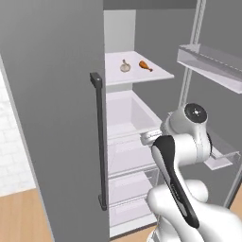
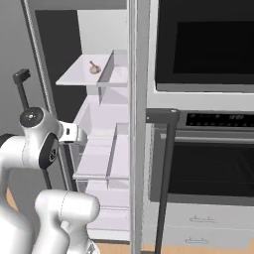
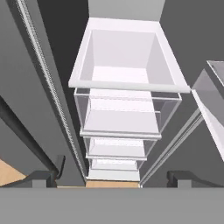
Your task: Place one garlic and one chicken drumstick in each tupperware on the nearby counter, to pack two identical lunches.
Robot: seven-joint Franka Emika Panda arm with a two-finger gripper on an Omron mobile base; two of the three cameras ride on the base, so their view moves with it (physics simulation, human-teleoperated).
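Gripper (image 3: 112,177) fingertips stand wide apart and hold nothing, looking down at my open fridge's white drawers (image 3: 124,59). One garlic (image 1: 125,67) and one chicken drumstick (image 1: 145,65) lie near each other on the shelf (image 1: 142,75) above.

Small off-white, pinkish garlic bulb (image 1: 125,67) and glossy red-brown chicken drumstick with orange-tan bone tip (image 1: 145,65) lay on a pale white fridge shelf (image 1: 156,77). Flat grey fridge door (image 1: 52,118) carried a dark charcoal vertical bar handle (image 1: 99,142). White plastic drawer bin (image 3: 127,83); clear drawers below it. Black glass oven door (image 2: 213,168). Light-brown wood-grain floor (image 1: 21,220).
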